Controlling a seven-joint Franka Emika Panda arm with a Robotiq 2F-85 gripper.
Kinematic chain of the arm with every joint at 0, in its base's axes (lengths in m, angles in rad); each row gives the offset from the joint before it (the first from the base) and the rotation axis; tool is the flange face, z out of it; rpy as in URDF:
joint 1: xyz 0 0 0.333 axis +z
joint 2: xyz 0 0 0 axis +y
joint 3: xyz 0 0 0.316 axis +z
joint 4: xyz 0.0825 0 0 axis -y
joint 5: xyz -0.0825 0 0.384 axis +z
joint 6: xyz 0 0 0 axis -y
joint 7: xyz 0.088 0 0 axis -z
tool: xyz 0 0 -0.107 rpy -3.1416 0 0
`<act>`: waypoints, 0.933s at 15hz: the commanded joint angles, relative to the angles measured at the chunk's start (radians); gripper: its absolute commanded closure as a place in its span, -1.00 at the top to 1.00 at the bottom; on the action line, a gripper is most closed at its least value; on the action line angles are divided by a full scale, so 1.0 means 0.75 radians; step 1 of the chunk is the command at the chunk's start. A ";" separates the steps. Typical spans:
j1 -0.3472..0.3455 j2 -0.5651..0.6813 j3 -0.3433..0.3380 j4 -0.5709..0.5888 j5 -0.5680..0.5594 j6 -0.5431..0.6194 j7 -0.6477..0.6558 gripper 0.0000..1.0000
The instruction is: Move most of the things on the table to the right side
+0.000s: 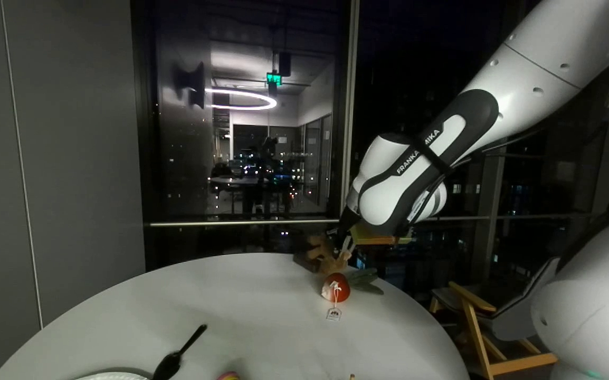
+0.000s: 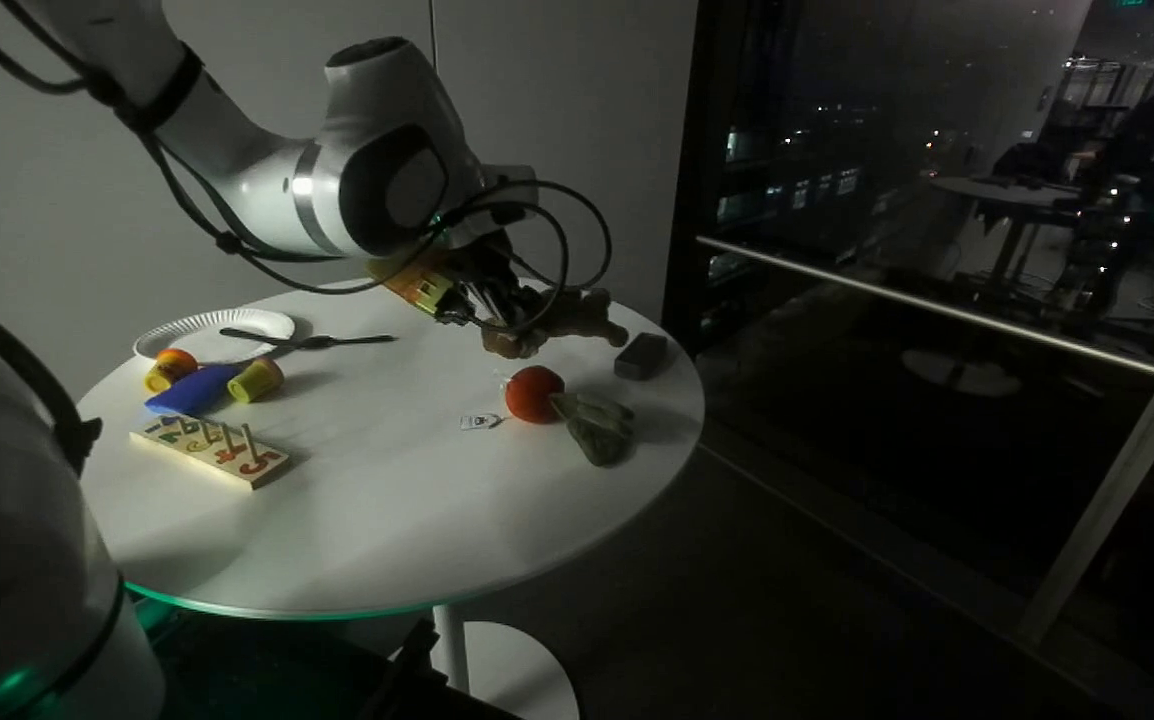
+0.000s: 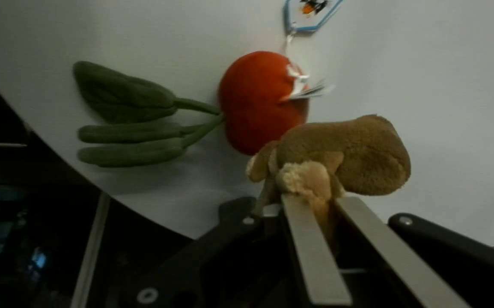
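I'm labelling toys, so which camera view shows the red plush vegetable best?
The wrist view: the red plush vegetable is largest there, its green leaves distinct, with a brown toy overlapping only its lower edge. Both exterior views also show it with its leaves, but smaller and less distinct.

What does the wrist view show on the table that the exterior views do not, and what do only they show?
Only the wrist view: the blue edge and orange print of the tag.
Only the exterior views: the paper plate and black utensil in both; the blue item, number board and small tubs clearly in an exterior view.
Shared: the white tabletop, the red plush with green leaves, the tag, and the brown plush toy at the jaws.
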 commanded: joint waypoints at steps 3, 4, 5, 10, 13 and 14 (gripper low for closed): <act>-0.365 -0.067 0.299 0.004 -0.226 -0.020 0.379 -0.13; -0.382 -0.072 0.328 0.006 -0.230 -0.024 0.406 0.05; -0.376 -0.072 0.341 0.006 -0.218 -0.023 0.412 0.19; -0.322 -0.107 0.398 0.010 -0.204 -0.010 0.400 0.95; -0.060 -0.069 0.285 0.015 -0.130 0.013 0.219 1.00; 0.028 -0.055 0.271 0.015 -0.108 -0.004 0.194 1.00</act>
